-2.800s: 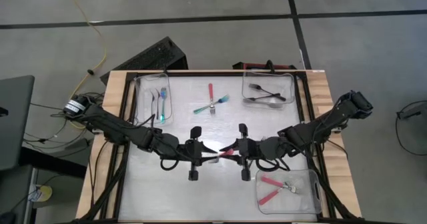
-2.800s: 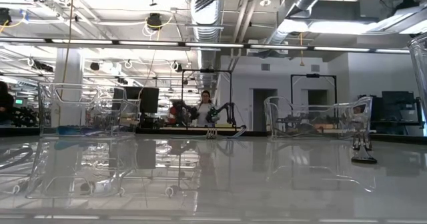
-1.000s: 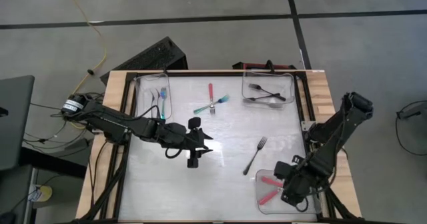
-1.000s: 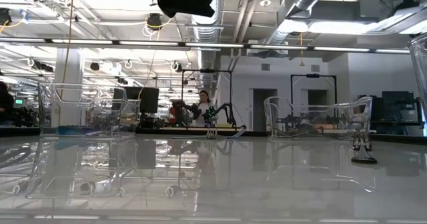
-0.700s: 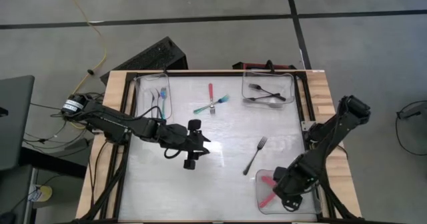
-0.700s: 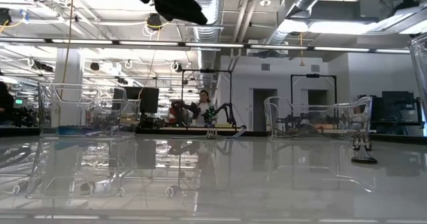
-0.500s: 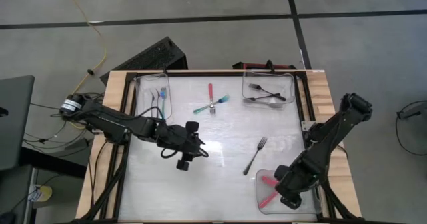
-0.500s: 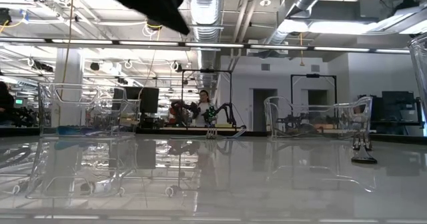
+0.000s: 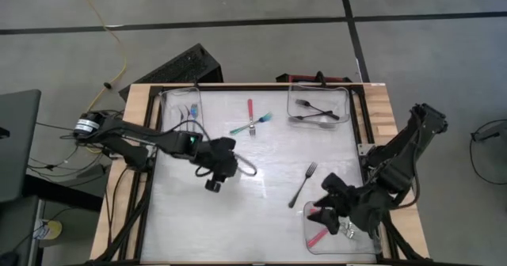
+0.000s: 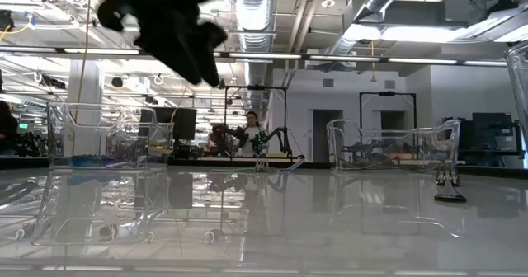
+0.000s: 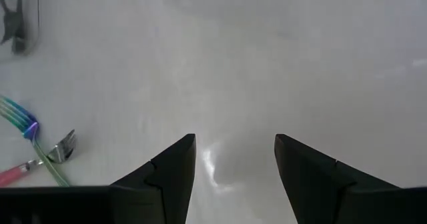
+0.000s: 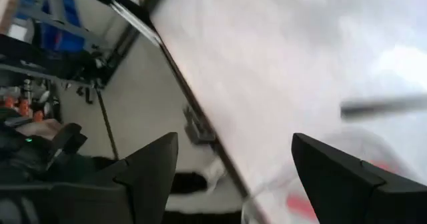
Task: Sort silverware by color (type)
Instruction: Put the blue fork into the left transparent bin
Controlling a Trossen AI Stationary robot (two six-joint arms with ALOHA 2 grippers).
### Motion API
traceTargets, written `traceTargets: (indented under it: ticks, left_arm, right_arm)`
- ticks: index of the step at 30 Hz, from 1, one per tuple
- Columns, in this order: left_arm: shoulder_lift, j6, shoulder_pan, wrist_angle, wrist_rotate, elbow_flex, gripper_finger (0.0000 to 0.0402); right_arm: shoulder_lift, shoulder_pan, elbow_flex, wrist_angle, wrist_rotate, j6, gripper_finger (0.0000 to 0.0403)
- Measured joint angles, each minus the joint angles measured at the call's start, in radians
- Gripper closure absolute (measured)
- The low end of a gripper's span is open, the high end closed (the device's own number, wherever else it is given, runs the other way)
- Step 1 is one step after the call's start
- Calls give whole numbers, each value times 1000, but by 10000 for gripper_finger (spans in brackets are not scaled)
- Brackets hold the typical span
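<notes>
Silverware count: three clear rectangular trays on the white table (image 9: 261,218). Far-left tray (image 9: 181,115) holds what looks like one blue fork and two silvery pieces (image 9: 192,112) (hard to separate from above). Far-right tray (image 9: 319,106) holds two thin black forks (image 9: 315,112), crossed. Near-right tray (image 9: 348,233) holds red forks (image 9: 318,225), partly under the arm, count unclear. Loose on the table: one red fork (image 9: 249,109), one teal fork (image 9: 252,124) crossing a metal-tined one, one black fork (image 9: 303,183) alone. Left gripper (image 9: 215,175) hovers mid-table, fingers apart, empty. Right gripper (image 9: 331,196) sits over the near-right tray's edge, fingers spread wide, nothing between them.
</notes>
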Motion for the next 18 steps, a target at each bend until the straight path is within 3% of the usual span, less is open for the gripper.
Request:
traceTargets:
  ticks: [8, 13, 18]
  left_arm:
    - [95, 64, 263, 64, -7, 11, 212]
    - [238, 67, 442, 68, 44, 103, 212]
    - [381, 56, 508, 138, 48, 188, 212]
  right_arm:
    - [-65, -105, 0, 1, 50, -318, 88]
    - [-175, -217, 0, -49, -15, -555, 88]
    - [-311, -353, 0, -151, -97, -750, 88]
